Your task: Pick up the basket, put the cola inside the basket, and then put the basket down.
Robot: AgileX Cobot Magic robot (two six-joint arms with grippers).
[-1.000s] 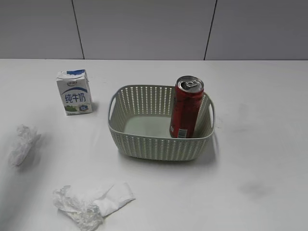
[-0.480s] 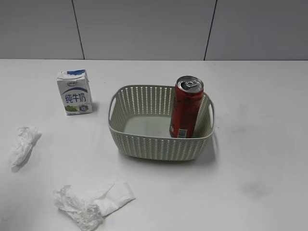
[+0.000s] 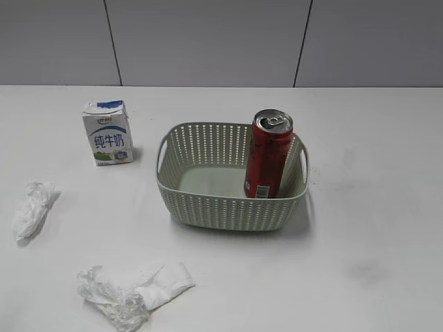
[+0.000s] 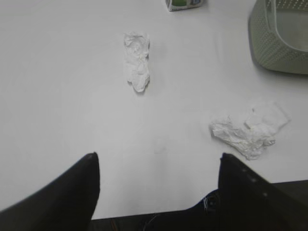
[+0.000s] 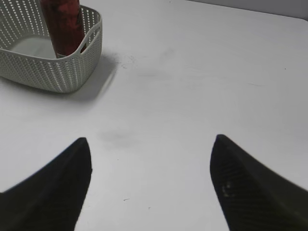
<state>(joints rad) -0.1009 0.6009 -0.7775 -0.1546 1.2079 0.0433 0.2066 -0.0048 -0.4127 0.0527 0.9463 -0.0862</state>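
Observation:
The pale sage-green basket (image 3: 228, 207) stands on the white table at the middle. The red cola can (image 3: 268, 155) stands upright inside it at its right end. The basket also shows in the right wrist view (image 5: 48, 72) with the cola (image 5: 62, 24) in it, and its corner in the left wrist view (image 4: 276, 43). My left gripper (image 4: 156, 159) is open and empty over bare table near the front edge. My right gripper (image 5: 151, 142) is open and empty, to the right of the basket. Neither gripper shows in the exterior view.
A white-and-blue milk carton (image 3: 106, 133) stands left of the basket. One crumpled tissue (image 3: 33, 207) lies at the far left and another (image 3: 131, 290) at the front left; both show in the left wrist view (image 4: 136, 60) (image 4: 248, 130). A grey wall runs behind the table.
The crumpled tissue at the far left has shifted slightly. The basket and cola have not moved.

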